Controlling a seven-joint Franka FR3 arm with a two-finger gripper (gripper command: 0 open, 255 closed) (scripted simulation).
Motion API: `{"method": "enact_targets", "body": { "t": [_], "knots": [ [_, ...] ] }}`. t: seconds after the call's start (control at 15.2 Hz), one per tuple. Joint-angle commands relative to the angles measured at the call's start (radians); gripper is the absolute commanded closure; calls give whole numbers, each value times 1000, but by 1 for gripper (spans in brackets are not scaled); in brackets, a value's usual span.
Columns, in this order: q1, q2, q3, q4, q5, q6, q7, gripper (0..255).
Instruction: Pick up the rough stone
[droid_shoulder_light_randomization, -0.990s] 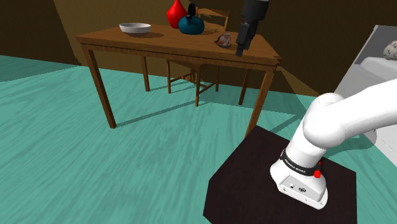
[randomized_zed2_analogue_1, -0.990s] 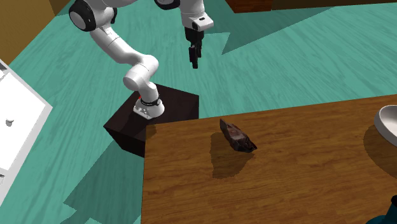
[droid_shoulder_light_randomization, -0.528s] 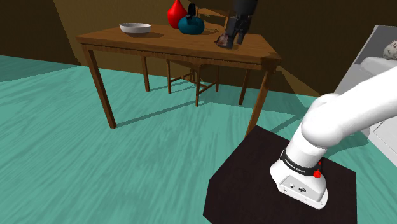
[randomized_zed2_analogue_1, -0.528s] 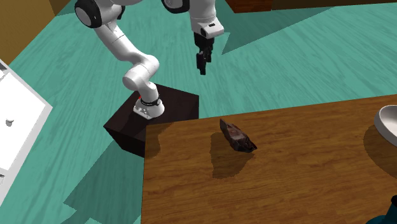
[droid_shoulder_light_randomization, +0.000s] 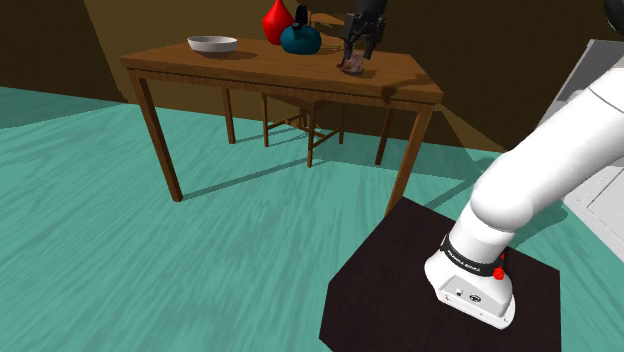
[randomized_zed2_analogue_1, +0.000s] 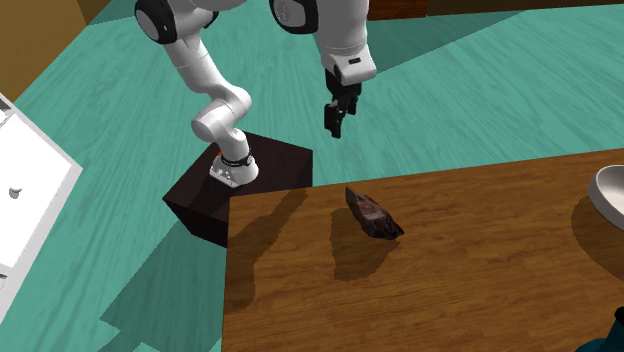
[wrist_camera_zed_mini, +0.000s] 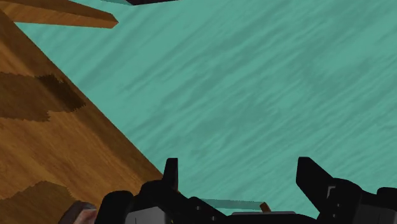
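The rough stone (droid_shoulder_light_randomization: 350, 66) is a dark brown, jagged lump lying on the wooden table (droid_shoulder_light_randomization: 250, 72) near its right-hand corner in the shoulder view. In the second exterior view the stone (randomized_zed2_analogue_1: 373, 213) lies a little in from the table's (randomized_zed2_analogue_1: 470, 280) edge. My black gripper (droid_shoulder_light_randomization: 358, 50) hangs high and to one side of the stone, pointing down, not touching it. From the second exterior view the gripper (randomized_zed2_analogue_1: 335, 124) sits high over the table's edge. In the wrist view the gripper (wrist_camera_zed_mini: 240, 184) is open with nothing between its fingers, and a bit of the stone (wrist_camera_zed_mini: 79, 213) peeks beside one finger.
A white bowl (droid_shoulder_light_randomization: 212, 43), a red vase (droid_shoulder_light_randomization: 277, 20) and a teal kettle (droid_shoulder_light_randomization: 300, 39) stand farther along the table. A wooden chair (droid_shoulder_light_randomization: 300, 115) is behind it. My dark stand (droid_shoulder_light_randomization: 440, 290) rests on the teal floor (droid_shoulder_light_randomization: 150, 260). White furniture (randomized_zed2_analogue_1: 25, 190) stands nearby.
The arm has reached farther out. My gripper moved from beyond the table's corner to a spot nearer the stone. The stone has not moved.
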Motion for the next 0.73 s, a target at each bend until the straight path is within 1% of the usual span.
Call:
{"method": "enact_targets", "body": {
  "t": [0.0,0.33,0.66],
  "knots": [
    [-16,73,-26,76,17,-6,10,0],
    [-59,245,-89,269,75,-40,31,0],
    [-119,429,-150,490,156,-99,50,0]
  ]
}}
